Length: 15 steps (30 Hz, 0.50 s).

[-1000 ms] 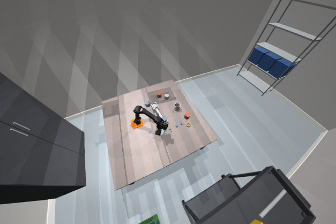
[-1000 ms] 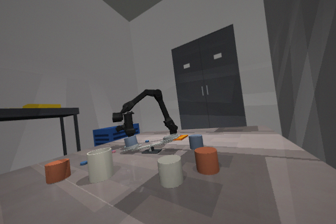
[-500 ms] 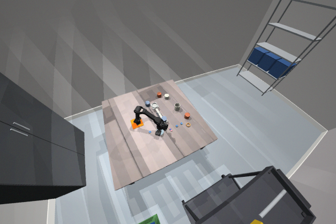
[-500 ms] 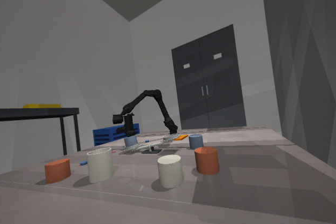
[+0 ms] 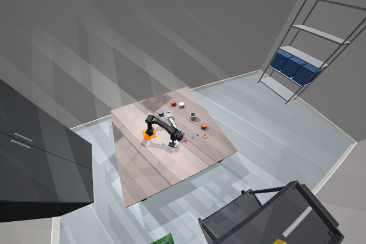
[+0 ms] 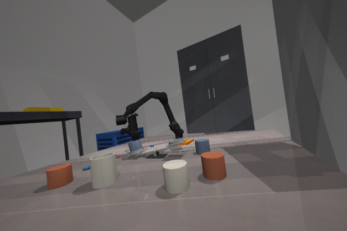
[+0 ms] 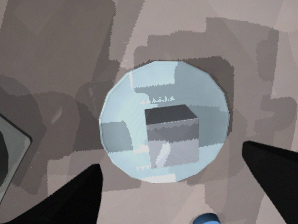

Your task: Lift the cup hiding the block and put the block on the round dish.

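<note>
My gripper (image 7: pixel 174 160) is open, with its fingers apart on either side of a grey block (image 7: pixel 173 145). The block sits on the round pale-blue dish (image 7: pixel 117 112) (image 5: pixel 176 143), near its centre in the wrist view, touching neither finger. One blue cup (image 5: pixel 178 128) (image 6: pixel 135 146) stands on the low end of the balance (image 5: pixel 172 122) (image 6: pixel 156 156). The balance's other end is raised and bears no cup. The other blue cup (image 5: pixel 160 112) (image 6: pixel 202 146) stands on the table beside that raised end. No cup is above the dish. The fingertips are hidden in the exterior view.
Orange cylinders (image 5: pixel 173 103) (image 6: pixel 213 166), a cream one (image 5: pixel 181 105) (image 6: pixel 176 177) and a taller cream cup (image 5: pixel 193 117) (image 6: pixel 103 169) stand beyond the balance. A small blue piece (image 5: pixel 163 143) (image 7: pixel 206 219) lies near the dish. A pink-and-blue block (image 5: pixel 185 141) lies on its other side.
</note>
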Tool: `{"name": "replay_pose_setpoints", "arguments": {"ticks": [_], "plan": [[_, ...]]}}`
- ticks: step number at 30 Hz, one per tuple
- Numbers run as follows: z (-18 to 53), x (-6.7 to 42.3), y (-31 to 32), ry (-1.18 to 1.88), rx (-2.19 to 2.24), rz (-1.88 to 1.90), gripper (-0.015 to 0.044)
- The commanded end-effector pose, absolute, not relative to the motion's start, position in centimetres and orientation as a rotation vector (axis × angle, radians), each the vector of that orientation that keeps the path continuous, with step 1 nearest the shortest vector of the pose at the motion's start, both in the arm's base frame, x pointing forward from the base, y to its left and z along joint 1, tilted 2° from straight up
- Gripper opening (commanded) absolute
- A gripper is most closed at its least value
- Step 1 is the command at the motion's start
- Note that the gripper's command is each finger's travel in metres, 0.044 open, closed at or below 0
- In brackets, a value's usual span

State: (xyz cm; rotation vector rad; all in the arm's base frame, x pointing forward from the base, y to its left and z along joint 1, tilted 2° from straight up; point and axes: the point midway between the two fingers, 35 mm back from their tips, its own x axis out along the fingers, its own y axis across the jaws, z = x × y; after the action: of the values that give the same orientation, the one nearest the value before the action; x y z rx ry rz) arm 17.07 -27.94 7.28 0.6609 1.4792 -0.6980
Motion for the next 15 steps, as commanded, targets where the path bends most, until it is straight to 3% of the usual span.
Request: {"name": "replay_pose_setpoints", "arguments": {"ticks": [1,15], "plan": [[10.4,17.2,-28.1,1.461,0.646,-0.706,0.0440],[14.7,17.2,-27.7,1.453,0.644,-0.708,0.0440]]}}
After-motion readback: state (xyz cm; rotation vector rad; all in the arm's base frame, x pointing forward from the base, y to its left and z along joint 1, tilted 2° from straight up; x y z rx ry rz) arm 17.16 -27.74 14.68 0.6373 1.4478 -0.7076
